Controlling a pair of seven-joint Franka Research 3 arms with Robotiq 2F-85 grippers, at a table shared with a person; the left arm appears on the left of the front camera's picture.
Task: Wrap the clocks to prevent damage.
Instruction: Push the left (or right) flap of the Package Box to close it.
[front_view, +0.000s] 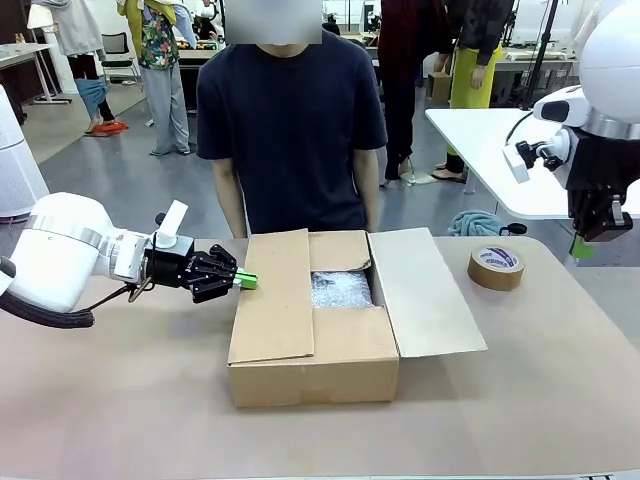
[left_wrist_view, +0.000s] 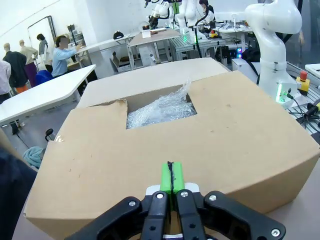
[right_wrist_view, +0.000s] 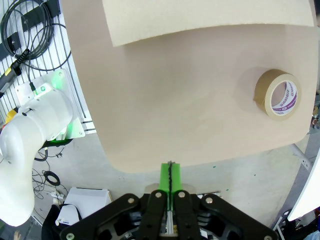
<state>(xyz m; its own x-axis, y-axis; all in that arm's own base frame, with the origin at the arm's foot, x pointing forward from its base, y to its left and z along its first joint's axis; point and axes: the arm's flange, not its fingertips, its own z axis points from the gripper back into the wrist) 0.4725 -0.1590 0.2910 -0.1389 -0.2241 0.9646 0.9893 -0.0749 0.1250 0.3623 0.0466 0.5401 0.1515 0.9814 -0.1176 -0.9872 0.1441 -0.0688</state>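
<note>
A cardboard box (front_view: 315, 350) stands mid-table with its left and front flaps folded down and the right flap (front_view: 425, 290) spread open. Bubble wrap (front_view: 340, 288) shows through the gap; the clocks are hidden. My left gripper (front_view: 247, 281) is shut, empty, its green tips at the left flap's edge. From the left wrist view those tips (left_wrist_view: 171, 177) rest against the box top (left_wrist_view: 150, 145), short of the bubble wrap (left_wrist_view: 160, 107). My right gripper (front_view: 582, 247) hangs shut and empty above the table's right end; in the right wrist view it (right_wrist_view: 170, 172) sits over the table edge.
A roll of brown tape (front_view: 497, 267) lies right of the box, also seen as the tape roll (right_wrist_view: 278, 93) from above. A person (front_view: 290, 130) stands at the far side behind the box, arms down. The table (front_view: 120, 400) has free room front and left.
</note>
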